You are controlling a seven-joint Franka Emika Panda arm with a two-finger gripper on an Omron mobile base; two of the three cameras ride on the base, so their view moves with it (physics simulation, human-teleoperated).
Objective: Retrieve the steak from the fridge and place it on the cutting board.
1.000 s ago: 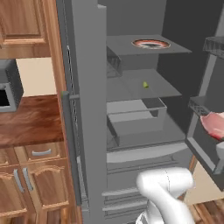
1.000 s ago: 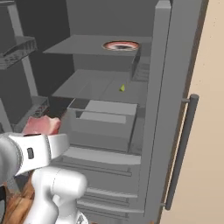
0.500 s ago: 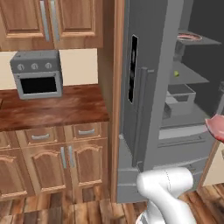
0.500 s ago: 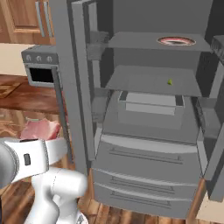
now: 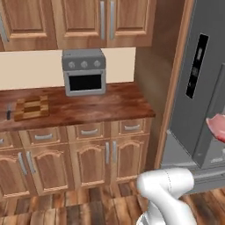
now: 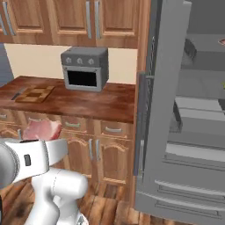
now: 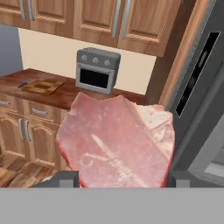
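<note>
Hand view: pincer [image 7: 118,179] gripping steak [image 7: 118,142]

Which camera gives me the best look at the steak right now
The hand view: the steak sits large in the foreground, its whole marbled face visible. The right base view shows just its top edge above the white arm, and the left base view catches a pink sliver at the right border, in front of the fridge.

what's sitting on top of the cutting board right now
Nothing lies on the cutting board; its checkered top is bare. A knife lies beside it on the counter. The steak is held at the gripper.
</note>
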